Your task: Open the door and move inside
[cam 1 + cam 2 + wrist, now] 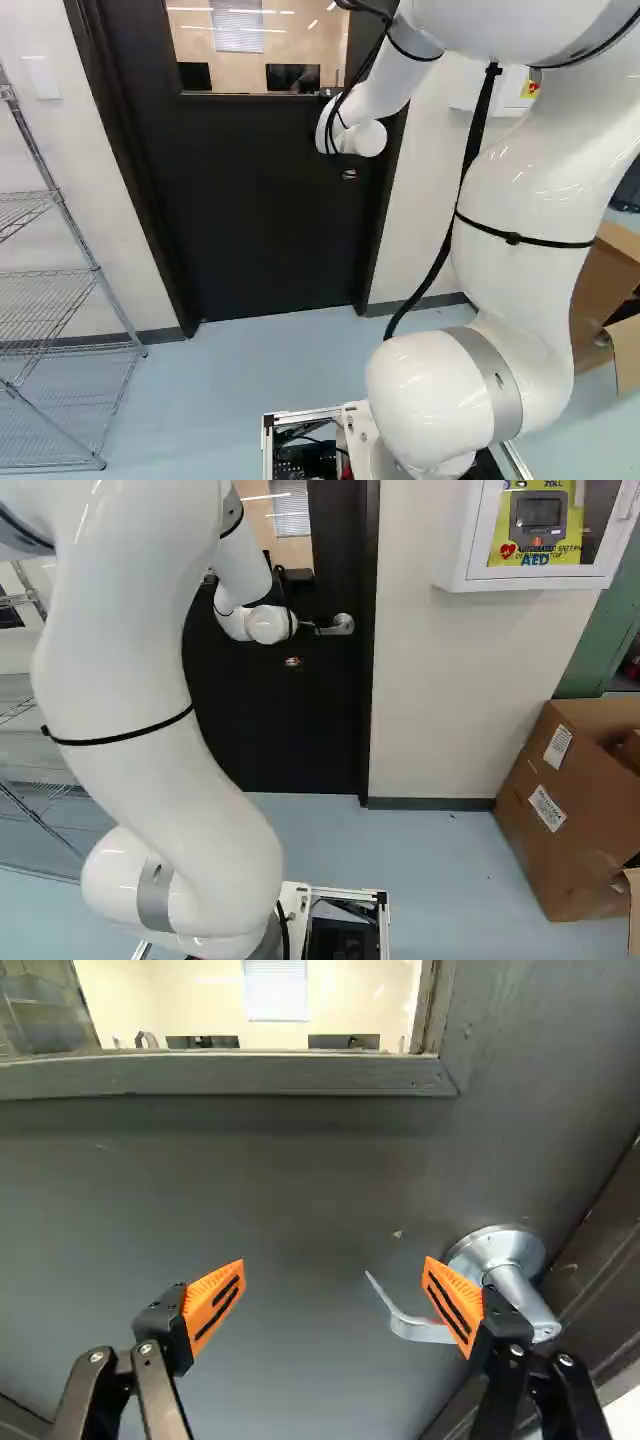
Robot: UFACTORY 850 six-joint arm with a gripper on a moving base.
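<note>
Black, windowed door (270,210) stands closed ahead; my black gripper (293,662) has its orange-padded fingers wide apart, one partly hiding the curved silver lever handle (525,1297).

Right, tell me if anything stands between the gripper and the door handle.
Nothing visible does. The gripper is open; in the wrist view one of its jaws overlaps the door handle and hides part of its lever, whose curved tip shows between the two jaws.
</note>
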